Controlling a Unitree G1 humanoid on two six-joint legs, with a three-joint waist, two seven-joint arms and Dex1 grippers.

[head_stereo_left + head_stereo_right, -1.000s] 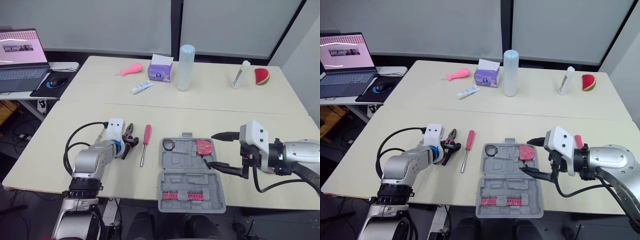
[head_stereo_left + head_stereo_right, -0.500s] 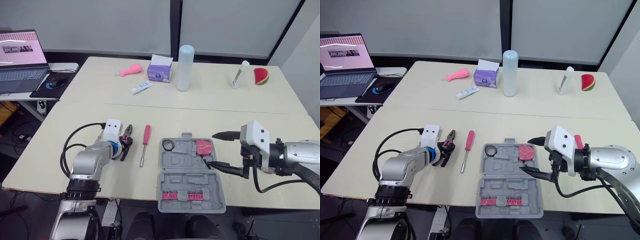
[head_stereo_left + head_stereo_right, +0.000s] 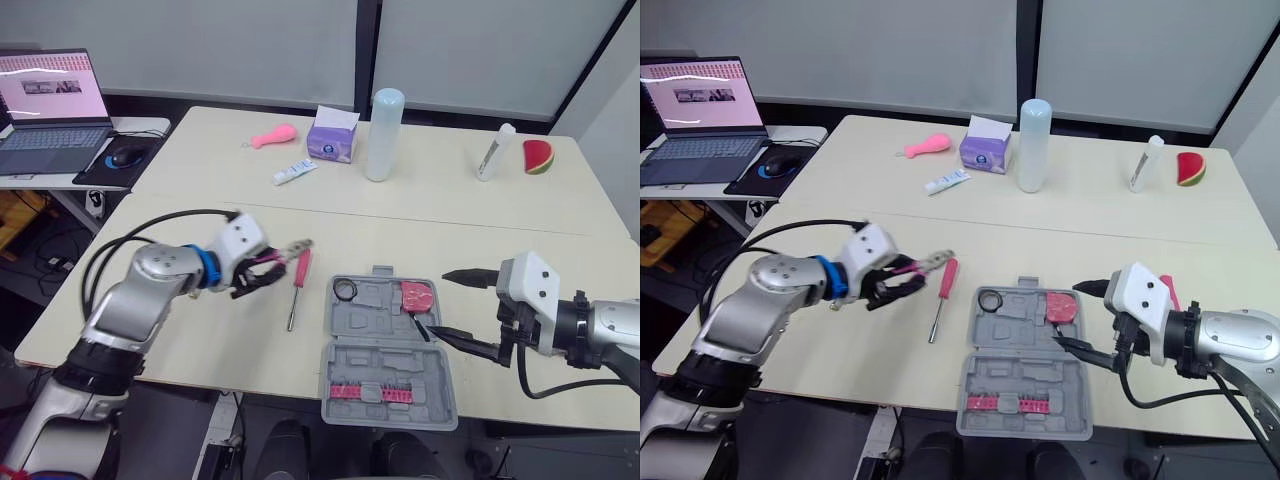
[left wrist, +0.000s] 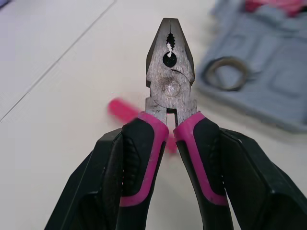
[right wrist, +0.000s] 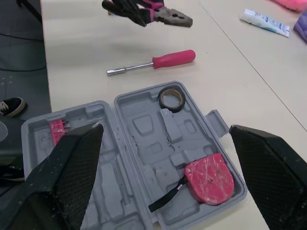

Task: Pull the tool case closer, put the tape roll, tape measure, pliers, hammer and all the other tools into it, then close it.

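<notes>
Tool case [image 3: 375, 310] lies open and flat on my cream table [image 3: 200, 330], at the near edge and slightly to the right of centre, hinge running across its middle. My right gripper [image 3: 440, 302] hangs just beside the case's right side with its two black fingers spread wide, and it holds nothing; one finger sits level with the far half, the other reaches in over the rim near the hinge. My left gripper [image 3: 255, 276] is over the table to the left of the case, well apart from it, and its fingers are clamped onto the handles of the pliers [image 4: 169, 91]. The pliers are held off the tabletop, nose closed and pointing toward the case. Between that gripper and the case, a screwdriver [image 3: 297, 285] with a pink handle lies on the table, the plier nose just above its handle end. Inside the case, a red tape measure [image 3: 415, 297] fills the far right pocket, a row of pink bits [image 3: 375, 392] sits in the near half, and a tape roll [image 3: 345, 290] rests in the far left corner.
</notes>
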